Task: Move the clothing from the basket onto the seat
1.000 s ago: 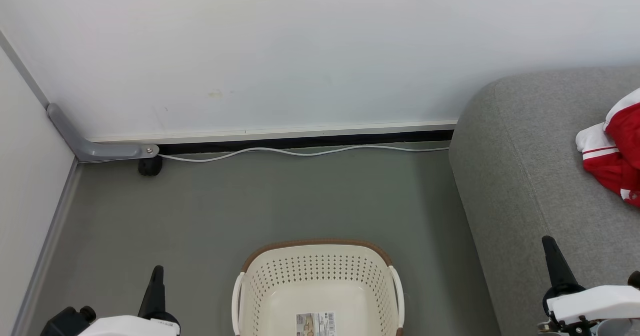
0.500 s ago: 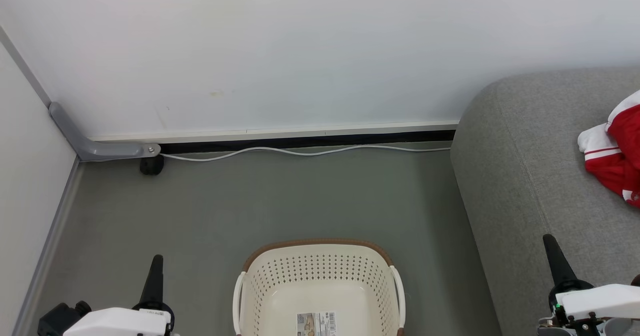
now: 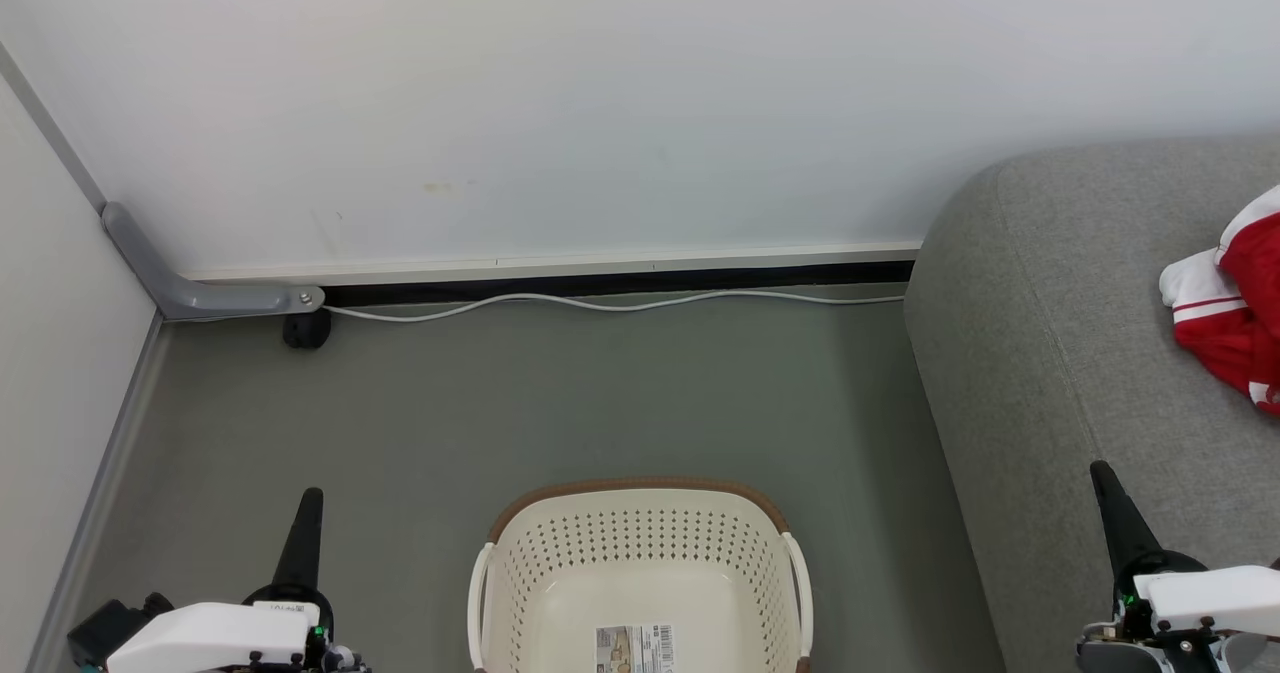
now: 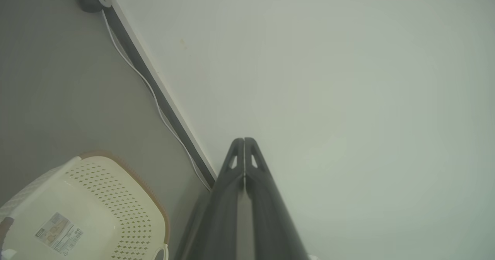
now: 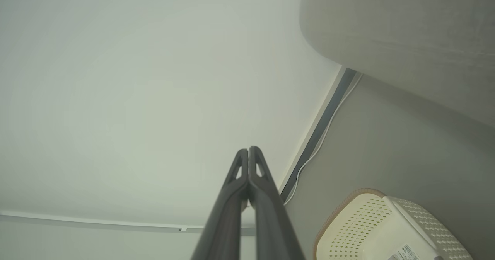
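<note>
Left gripper (image 3: 308,501): fingers pressed flat together, nothing between them. It hangs over the floor (image 3: 600,393), left of the laundry basket (image 3: 640,487).
Right gripper (image 3: 1105,475): likewise clenched and empty, over the front of the grey sofa (image 3: 1040,373).
Red garment (image 3: 1235,328): lies crumpled on the sofa cushion at the far right, partly cut by the frame edge, well apart from both grippers.
Laundry basket: the visible part of its bottom is bare except for the barcode sticker (image 3: 634,649). Its near end is out of frame.
Judgement: transfer looks complete, or nearly so. The step in hand reads as check-and-park.
To do it well: tilt the head down and confirm the hidden near end of the basket holds nothing. If a piece lies there, spread the jaws before descending and come straight down inside the brown rim. Pinch a raised fold, then lift clear of the rim before swinging to the sofa. Otherwise park both arms wide of the basket handles.
</note>
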{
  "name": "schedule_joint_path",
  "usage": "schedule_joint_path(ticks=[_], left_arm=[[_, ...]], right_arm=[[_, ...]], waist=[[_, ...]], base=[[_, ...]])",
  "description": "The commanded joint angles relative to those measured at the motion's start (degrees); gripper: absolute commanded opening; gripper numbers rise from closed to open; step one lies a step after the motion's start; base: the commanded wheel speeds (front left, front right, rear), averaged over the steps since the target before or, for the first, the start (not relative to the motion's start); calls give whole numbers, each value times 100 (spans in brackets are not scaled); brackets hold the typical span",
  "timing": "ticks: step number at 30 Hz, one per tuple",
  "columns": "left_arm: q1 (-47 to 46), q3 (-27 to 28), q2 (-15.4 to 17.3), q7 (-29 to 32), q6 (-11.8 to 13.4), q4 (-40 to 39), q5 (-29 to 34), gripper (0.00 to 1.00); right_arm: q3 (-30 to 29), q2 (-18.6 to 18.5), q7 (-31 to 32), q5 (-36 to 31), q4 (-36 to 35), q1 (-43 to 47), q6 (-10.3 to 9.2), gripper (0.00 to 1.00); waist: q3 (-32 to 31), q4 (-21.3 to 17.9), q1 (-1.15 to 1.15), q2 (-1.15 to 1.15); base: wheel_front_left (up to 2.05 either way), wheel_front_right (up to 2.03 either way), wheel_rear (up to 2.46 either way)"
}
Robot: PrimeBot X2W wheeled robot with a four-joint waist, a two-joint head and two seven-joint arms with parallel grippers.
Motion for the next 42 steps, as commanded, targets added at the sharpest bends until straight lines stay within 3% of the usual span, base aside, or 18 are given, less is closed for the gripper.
schedule_joint_path(ticks=[1,23,42], left_arm=[[-314,176,95,35,-60,-180,-188,0],[-448,283,108,398,-198,-337,-1549,0],[-447,282,108,398,-198,-338,-1550,0]], right_arm=[[31,-48,72,153,-206,-231,17,0],[-260,134,439,1339,-310,-259,20,0],[-264,137,442,1336,-310,-259,20,0]], waist=[[0,2,0,0],[5,41,0,0],[5,41,0,0]], base=[[0,0,0],[0,0,0],[0,0,0]])
